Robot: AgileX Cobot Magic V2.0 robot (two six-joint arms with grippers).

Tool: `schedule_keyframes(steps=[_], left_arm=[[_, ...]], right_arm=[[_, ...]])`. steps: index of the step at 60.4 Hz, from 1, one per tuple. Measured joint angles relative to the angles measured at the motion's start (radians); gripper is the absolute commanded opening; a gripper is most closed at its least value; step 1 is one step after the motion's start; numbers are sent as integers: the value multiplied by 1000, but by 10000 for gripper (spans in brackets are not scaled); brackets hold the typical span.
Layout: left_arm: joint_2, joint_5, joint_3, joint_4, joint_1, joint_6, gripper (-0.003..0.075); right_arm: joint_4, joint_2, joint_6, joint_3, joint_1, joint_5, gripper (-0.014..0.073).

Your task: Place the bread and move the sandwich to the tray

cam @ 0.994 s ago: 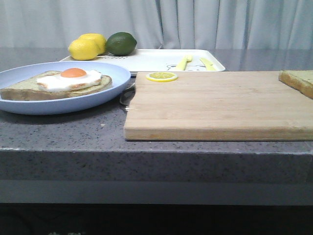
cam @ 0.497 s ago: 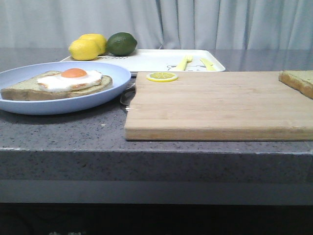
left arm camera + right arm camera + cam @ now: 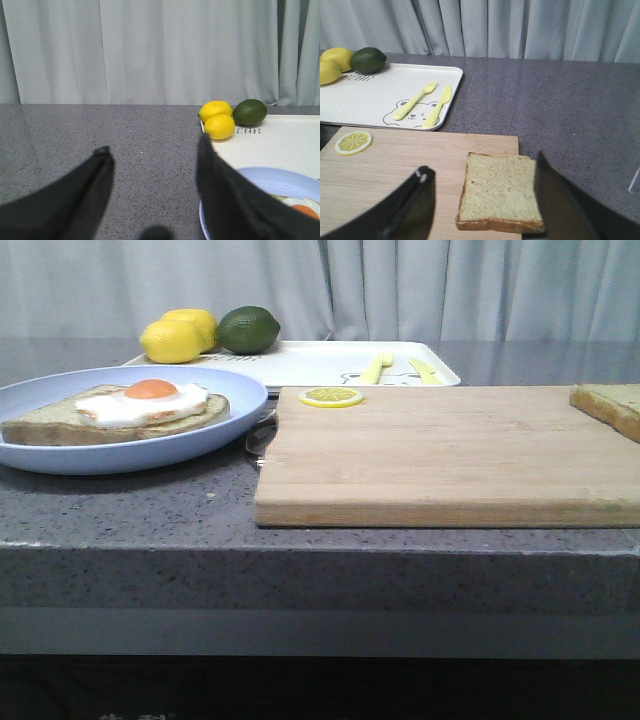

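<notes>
My right gripper hangs wide open over the bread, which lies flat on the cutting board. Lemon slice at board's far corner. White tray beyond holds yellow fork, knife, lemons, lime.

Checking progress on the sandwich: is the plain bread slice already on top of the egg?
No, the bread lies on the cutting board, apart from the egg on the blue plate.
</notes>
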Motion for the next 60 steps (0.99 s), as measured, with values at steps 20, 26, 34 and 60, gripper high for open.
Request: schedule_keyframes(steps=[20, 26, 34, 60], left_arm=[[0, 10, 0, 0, 0, 0, 659], [0, 12, 0, 0, 0, 0, 659], [0, 12, 0, 0, 0, 0, 659], [0, 12, 0, 0, 0, 0, 659]], right_arm=[[-9, 175, 0, -103, 0, 154, 615], [-33, 342, 0, -223, 0, 278, 615], [-45, 568, 11, -407, -19, 423, 615], [120, 1108, -140, -796, -329, 746, 615]])
